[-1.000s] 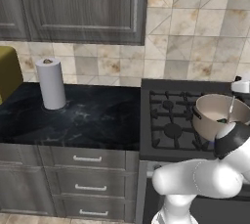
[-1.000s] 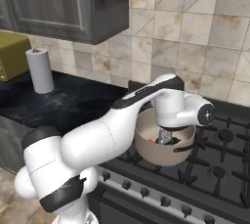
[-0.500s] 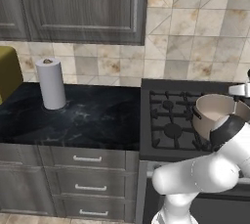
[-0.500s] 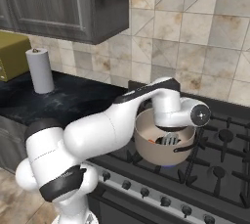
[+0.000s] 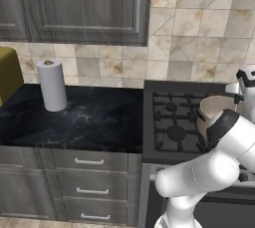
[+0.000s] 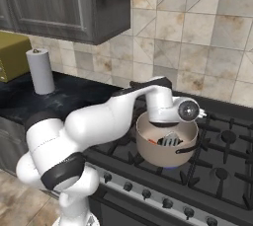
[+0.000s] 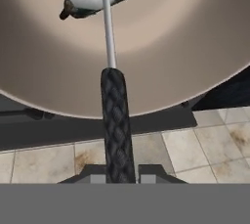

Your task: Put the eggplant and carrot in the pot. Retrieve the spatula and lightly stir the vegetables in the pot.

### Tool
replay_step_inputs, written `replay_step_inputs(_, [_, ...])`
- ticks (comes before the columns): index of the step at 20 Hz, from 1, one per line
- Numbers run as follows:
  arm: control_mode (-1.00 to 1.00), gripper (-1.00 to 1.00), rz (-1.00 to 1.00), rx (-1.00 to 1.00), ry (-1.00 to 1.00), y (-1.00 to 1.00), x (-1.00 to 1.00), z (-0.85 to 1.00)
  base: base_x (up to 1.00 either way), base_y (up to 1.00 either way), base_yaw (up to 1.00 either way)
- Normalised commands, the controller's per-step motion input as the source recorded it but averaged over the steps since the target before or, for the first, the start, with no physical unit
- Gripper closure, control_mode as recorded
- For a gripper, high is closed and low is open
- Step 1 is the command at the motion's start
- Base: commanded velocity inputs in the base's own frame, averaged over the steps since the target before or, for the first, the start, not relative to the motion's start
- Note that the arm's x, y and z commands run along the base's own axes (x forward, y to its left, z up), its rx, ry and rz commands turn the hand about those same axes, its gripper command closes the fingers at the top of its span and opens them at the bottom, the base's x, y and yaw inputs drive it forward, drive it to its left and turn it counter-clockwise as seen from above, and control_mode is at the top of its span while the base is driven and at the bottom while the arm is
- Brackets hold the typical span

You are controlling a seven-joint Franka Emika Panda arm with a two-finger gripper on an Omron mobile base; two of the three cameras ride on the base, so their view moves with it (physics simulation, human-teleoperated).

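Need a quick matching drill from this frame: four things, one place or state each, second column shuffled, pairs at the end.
1. tan round metal pot
2. silver slotted spatula with dark handle
3. white paper towel roll
4. orange carrot

A. upright on the black counter
B. on the stove burner
C. lying inside the pot
D. clamped in the gripper, head down in the pot

Pairs: 1-B, 2-D, 3-A, 4-C

Spatula [image 7: 112,100] head down inside pot [image 6: 165,147] (tan, on stove).
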Motion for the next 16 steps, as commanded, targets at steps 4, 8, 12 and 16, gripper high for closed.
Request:
replay_step_inputs(4, [-1.0,1.0,-0.08,0.13,-0.06,0.0,0.29,-0.06,0.0,0.0,0.0])
replay_step_inputs(8, [-1.0,1.0,-0.06,0.14,-0.1,0.0,0.25,-0.06,0.0,0.0,0.0])
replay_step_inputs(12, [-1.0,1.0,-0.05,0.17,-0.13,0.06,0.21,-0.08,0.0,0.0,0.0])
replay_step_inputs(16, [-1.0,1.0,-0.04,0.17,-0.14,0.11,0.11,-0.09,0.0,0.0,0.0])
